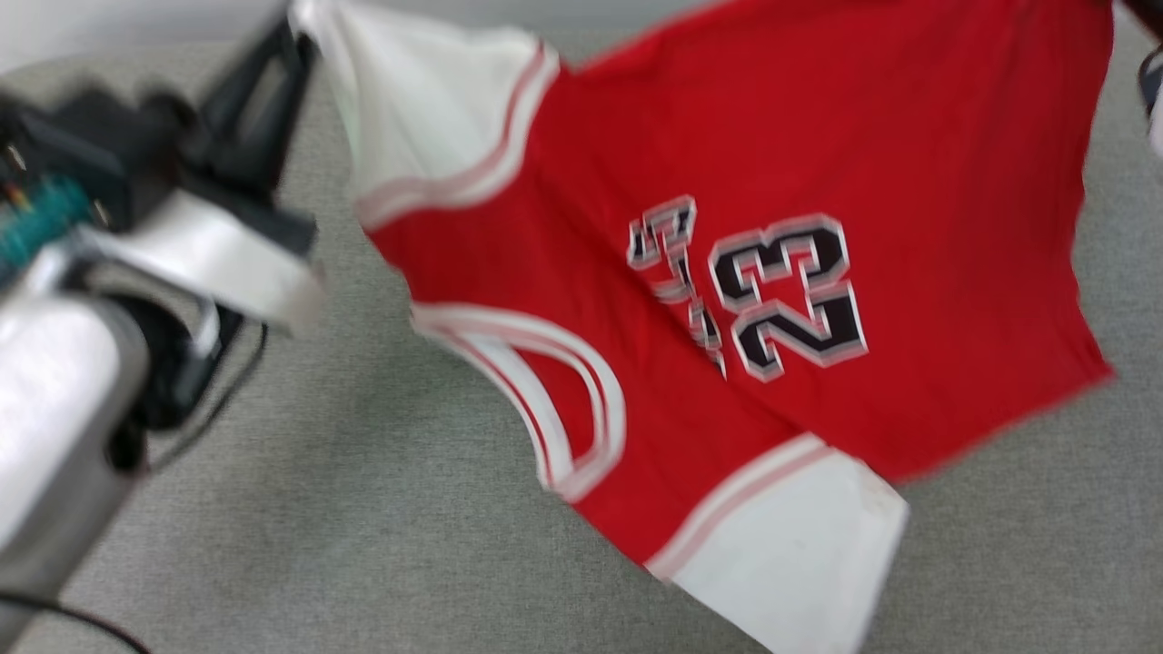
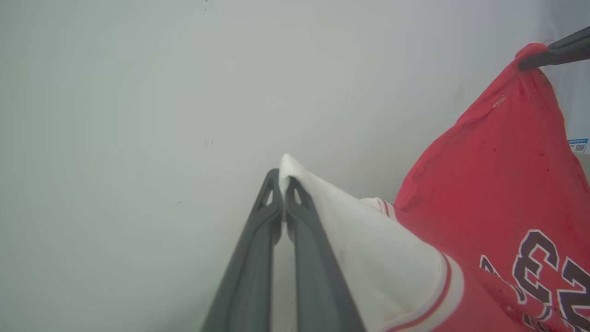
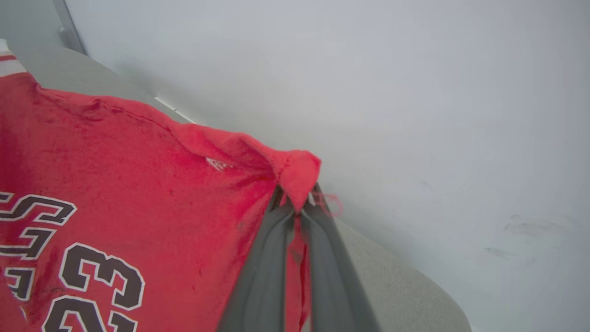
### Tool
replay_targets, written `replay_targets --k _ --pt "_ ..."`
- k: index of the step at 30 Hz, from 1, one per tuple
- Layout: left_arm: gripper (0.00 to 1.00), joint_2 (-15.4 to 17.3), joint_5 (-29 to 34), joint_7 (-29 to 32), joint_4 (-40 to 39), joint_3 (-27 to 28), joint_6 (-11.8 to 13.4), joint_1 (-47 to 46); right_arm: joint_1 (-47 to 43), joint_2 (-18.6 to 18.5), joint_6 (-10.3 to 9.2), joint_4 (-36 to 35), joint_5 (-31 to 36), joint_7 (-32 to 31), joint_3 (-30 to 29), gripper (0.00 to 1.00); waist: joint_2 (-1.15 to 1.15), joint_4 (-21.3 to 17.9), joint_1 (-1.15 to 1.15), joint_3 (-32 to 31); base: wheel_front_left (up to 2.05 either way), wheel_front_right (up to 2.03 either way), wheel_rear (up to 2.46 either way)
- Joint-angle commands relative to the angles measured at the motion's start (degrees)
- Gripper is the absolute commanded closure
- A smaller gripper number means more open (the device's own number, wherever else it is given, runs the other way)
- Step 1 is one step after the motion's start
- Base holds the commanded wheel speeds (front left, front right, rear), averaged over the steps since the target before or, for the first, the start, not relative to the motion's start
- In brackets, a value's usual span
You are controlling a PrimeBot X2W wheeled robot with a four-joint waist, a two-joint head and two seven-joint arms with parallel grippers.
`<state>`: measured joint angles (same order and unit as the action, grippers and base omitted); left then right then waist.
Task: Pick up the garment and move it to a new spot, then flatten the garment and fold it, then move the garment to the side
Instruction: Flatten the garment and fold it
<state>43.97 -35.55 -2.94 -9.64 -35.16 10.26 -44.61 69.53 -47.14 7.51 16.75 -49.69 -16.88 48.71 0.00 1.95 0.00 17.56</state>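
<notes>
Right gripper (image 3: 298, 199) tips hidden under pinched garment (image 3: 115, 152) corner.

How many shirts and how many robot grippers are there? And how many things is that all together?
red T-shirt: 1
grippers: 2 (left gripper, right gripper)
total: 3

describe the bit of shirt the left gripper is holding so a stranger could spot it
Above the grey fabric surface, a red short-sleeved T-shirt with dark numbers hangs spread between two grippers. The left gripper pinches the tip of its upper white sleeve, edged with red-and-white stripes. The other white sleeve dangles free below, and the right gripper pinches a plain red corner.
</notes>
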Motion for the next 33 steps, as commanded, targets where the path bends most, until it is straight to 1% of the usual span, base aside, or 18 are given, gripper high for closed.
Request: replay_targets --k 1,6,10,12,15,17,21,28,31,33 --pt "1.00 -0.46 0.08 0.40 0.58 0.18 -0.55 -1.87 1.18 0.29 -0.04 0.39 0.78 0.74 -0.63 1.00 0.00 -0.36 0.00 0.73 0.00 0.00 0.00" --pt "1.00 -2.91 1.11 2.75 5.10 0.54 -3.78 -13.47 5.64 2.47 -0.04 2.34 4.20 4.27 -4.53 1.00 0.00 -1.13 0.00 3.48 0.00 0.00 0.00" --pt "1.00 -4.95 2.41 4.33 10.04 0.49 -6.28 -22.67 10.53 5.02 -0.04 5.32 7.78 6.61 -8.87 1.00 0.00 -1.52 0.00 5.94 0.00 0.00 0.00" --pt "1.00 -6.57 2.59 4.74 12.44 0.63 -7.45 -27.31 12.97 6.40 -0.04 6.95 9.64 6.86 -10.58 1.00 0.00 -1.63 0.00 7.15 0.00 0.00 0.00" --pt "1.00 -8.04 3.70 5.28 16.39 0.57 -9.35 -34.37 17.59 8.04 -0.04 9.51 13.02 7.32 -12.67 1.00 0.00 -1.80 0.00 8.92 0.00 0.00 0.00" --pt "1.00 -9.74 3.43 5.36 19.03 1.04 -10.34 -38.94 20.86 9.20 -0.04 11.23 15.07 7.66 -13.71 1.00 0.00 -1.85 0.00 9.93 0.00 0.00 0.00" --pt "1.00 -12.90 2.46 4.73 24.19 2.03 -12.31 -47.09 27.14 10.84 -0.04 14.64 19.23 8.26 -14.10 1.00 0.00 -1.80 0.00 11.54 0.00 0.00 0.00" --pt "1.00 -15.50 4.13 3.18 33.56 2.14 -14.89 -60.66 37.08 13.35 -0.04 20.00 24.00 9.64 -13.93 1.00 0.00 -1.57 0.00 14.12 0.00 0.00 0.00" --pt "1.00 -16.51 4.41 2.02 37.85 1.86 -15.66 -64.52 40.43 14.84 -0.04 22.67 24.95 10.38 -13.45 1.00 0.00 -1.21 0.00 15.16 0.00 0.00 0.00" --pt "1.00 -17.31 4.37 1.28 40.25 1.16 -16.21 -65.75 41.16 15.52 -0.04 24.47 25.16 11.04 -12.83 1.00 0.00 -0.96 0.00 15.87 0.00 0.00 0.00"
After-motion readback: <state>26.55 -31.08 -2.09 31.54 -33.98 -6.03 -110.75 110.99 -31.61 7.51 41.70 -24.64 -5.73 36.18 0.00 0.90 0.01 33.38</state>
